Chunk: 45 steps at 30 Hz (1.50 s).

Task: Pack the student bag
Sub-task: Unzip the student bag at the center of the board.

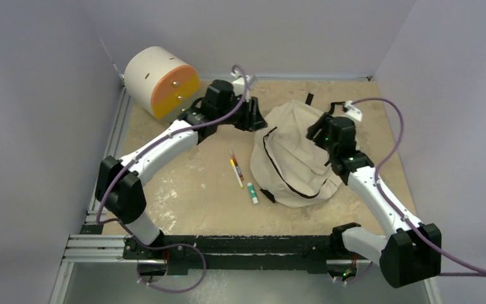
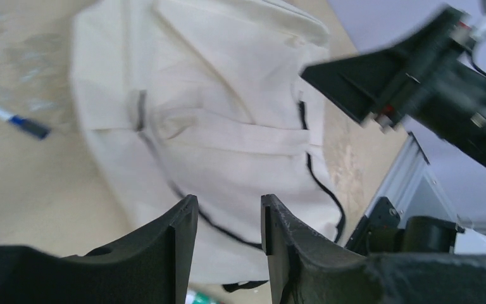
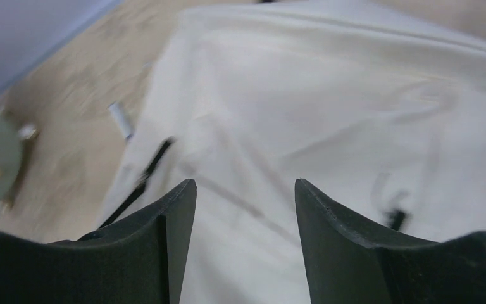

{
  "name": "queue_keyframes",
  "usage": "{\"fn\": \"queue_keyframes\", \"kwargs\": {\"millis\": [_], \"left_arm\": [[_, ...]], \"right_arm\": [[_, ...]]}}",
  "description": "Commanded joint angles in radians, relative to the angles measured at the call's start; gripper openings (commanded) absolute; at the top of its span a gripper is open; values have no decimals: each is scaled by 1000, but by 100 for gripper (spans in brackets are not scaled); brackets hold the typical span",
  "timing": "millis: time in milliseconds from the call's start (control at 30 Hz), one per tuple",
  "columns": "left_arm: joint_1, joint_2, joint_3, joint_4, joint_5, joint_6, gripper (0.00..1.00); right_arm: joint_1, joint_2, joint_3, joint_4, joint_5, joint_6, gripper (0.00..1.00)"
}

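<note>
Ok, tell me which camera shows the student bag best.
Top external: the whole student bag lies in frame, outline clear. Left wrist shows most of it, blurred and partly behind the fingers; right wrist only a close patch of fabric.

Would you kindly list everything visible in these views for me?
bag: one, cream with black zips, right of table centre
drawer unit: one, cream with orange front, far-left corner
pens: apparently two, thin, left of bag
marker: one, white with green end, beside pens
table: one, beige, worn
left arm: one, white and black
right arm: one, white and black
left tool: black, open, beside bag
right tool: black, open, over bag
</note>
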Motion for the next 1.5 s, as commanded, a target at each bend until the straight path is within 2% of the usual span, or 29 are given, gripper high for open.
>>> {"fn": "queue_keyframes", "kwargs": {"millis": [0, 167, 400, 700, 967, 1333, 1467], "left_arm": [[-102, 78, 114, 31, -52, 41, 41], [-201, 209, 248, 23, -88, 59, 41], [-296, 430, 456, -24, -147, 103, 42], [-319, 585, 612, -55, -150, 112, 42], [-322, 517, 464, -4, -186, 122, 42], [-322, 525, 468, -8, -174, 118, 42], [-323, 526, 474, -19, -181, 119, 42]], "right_arm": [[-235, -38, -83, 10, -31, 137, 60], [-376, -85, -177, 18, -47, 220, 60], [-443, -130, -278, 19, -114, 304, 61], [-468, -55, -312, 69, -249, 259, 61], [-467, -67, -376, 118, -325, 254, 55], [-468, -19, -373, 173, -356, 196, 37], [-467, 0, -373, 185, -428, 142, 36]]}}
